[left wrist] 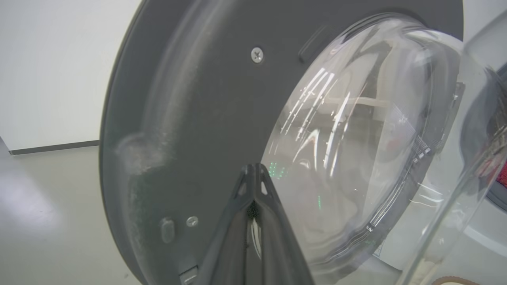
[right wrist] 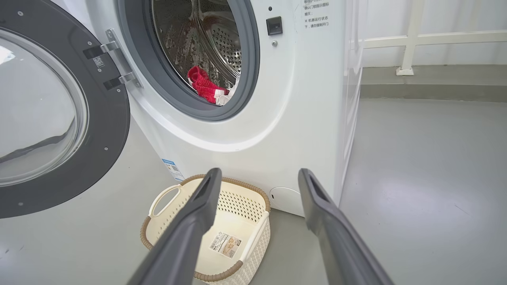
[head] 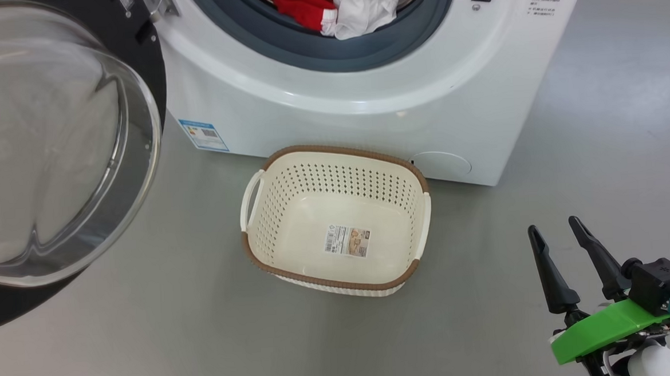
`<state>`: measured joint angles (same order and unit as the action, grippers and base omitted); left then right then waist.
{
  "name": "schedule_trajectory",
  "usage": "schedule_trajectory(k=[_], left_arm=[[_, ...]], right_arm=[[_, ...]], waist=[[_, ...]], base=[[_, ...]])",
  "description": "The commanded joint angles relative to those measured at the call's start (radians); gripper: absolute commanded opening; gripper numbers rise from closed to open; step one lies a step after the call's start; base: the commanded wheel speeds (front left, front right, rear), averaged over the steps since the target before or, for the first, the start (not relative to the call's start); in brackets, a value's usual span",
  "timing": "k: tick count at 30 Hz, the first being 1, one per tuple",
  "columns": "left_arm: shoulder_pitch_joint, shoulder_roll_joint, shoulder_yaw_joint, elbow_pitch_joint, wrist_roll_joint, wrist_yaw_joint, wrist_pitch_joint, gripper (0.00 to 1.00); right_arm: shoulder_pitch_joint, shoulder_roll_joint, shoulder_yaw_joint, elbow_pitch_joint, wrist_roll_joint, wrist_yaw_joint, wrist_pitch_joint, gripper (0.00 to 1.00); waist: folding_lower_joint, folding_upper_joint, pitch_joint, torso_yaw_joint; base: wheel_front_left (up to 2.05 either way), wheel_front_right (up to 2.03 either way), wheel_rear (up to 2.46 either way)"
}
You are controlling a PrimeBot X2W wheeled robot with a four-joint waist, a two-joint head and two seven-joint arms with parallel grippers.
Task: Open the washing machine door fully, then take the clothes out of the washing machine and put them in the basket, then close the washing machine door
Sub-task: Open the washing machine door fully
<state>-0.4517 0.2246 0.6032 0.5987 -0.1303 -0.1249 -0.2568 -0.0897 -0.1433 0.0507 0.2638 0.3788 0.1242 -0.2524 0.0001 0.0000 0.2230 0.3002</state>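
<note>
A bare laundry test room rather than a home is indicated: a white washing machine (right wrist: 301, 118) is set alone on a smooth grey floor (right wrist: 427, 178), plain white walls (left wrist: 59, 59) are seen, and a white railing (right wrist: 412, 39) is fixed behind.

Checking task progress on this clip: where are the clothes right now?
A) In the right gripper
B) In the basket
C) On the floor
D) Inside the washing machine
D: the clothes lie at the mouth of the washing machine, and the basket has no fabric in it.
</note>
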Motion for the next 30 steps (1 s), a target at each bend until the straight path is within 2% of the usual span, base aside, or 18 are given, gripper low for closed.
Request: schedule_trajectory(k=[1, 3, 5, 10, 11, 12, 13, 14, 15, 19, 30], left_arm=[[0.036, 0.043, -0.001, -0.042, -0.014, -0.005, -0.005, 0.00], [0.078, 0.032, -0.035, -0.082, -0.035, -0.005, -0.005, 0.03], [0.105, 0.022, -0.054, -0.111, -0.051, -0.006, -0.005, 0.17], [0.171, -0.001, -0.123, -0.180, -0.073, -0.006, -0.005, 0.44], [0.195, -0.011, -0.149, -0.208, -0.077, -0.006, -0.005, 0.63], [0.206, -0.017, -0.159, -0.222, -0.080, -0.006, -0.005, 0.75], [0.216, -0.023, -0.172, -0.236, -0.083, -0.006, -0.005, 0.83], [0.227, -0.028, -0.191, -0.250, -0.085, -0.006, -0.005, 0.95], [0.239, -0.032, -0.203, -0.262, -0.085, -0.006, -0.005, 1.00], [0.277, -0.056, -0.259, -0.304, -0.100, -0.006, -0.005, 1.00], [0.351, -0.056, -0.422, -0.396, -0.153, -0.006, -0.005, 1.00]], right_arm=[[0.000, 0.000, 0.029, -0.018, 0.001, 0.007, -0.009, 1.00], [0.007, 0.003, 0.025, -0.018, 0.002, 0.007, -0.009, 1.00], [0.014, 0.007, 0.021, -0.019, 0.003, 0.007, -0.009, 1.00], [0.030, 0.015, 0.017, -0.020, 0.004, 0.007, -0.009, 1.00], [0.035, 0.017, 0.017, -0.019, 0.005, 0.007, -0.009, 1.00], [0.037, 0.018, 0.016, -0.019, 0.006, 0.007, -0.009, 1.00], [0.038, 0.019, 0.014, -0.019, 0.007, 0.007, -0.009, 1.00], [0.040, 0.020, 0.012, -0.020, 0.007, 0.007, -0.009, 1.00], [0.041, 0.021, 0.012, -0.020, 0.008, 0.007, -0.009, 1.00], [0.048, 0.027, 0.003, -0.022, 0.009, 0.007, -0.009, 1.00], [0.060, 0.036, -0.016, -0.031, 0.011, 0.007, -0.009, 1.00]], waist=[[0.0000, 0.0000, -0.015, -0.001], [0.0000, 0.0000, -0.030, -0.001], [0.0000, 0.0000, -0.041, -0.001], [0.0000, 0.0000, -0.062, -0.004], [0.0000, 0.0000, -0.070, -0.006], [0.0000, 0.0000, -0.075, -0.008], [0.0000, 0.0000, -0.078, -0.011], [0.0000, 0.0000, -0.082, -0.013], [0.0000, 0.0000, -0.085, -0.016], [0.0000, 0.0000, -0.097, -0.028], [0.0000, 0.0000, -0.110, -0.089]], base=[[0.00, 0.00, 0.00], [0.00, 0.00, 0.00], [0.00, 0.00, 0.00], [0.00, 0.00, 0.00], [0.00, 0.00, 0.00], [0.00, 0.00, 0.00], [0.00, 0.00, 0.00], [0.00, 0.00, 0.00], [0.00, 0.00, 0.00], [0.00, 0.00, 0.00], [0.00, 0.00, 0.00]])
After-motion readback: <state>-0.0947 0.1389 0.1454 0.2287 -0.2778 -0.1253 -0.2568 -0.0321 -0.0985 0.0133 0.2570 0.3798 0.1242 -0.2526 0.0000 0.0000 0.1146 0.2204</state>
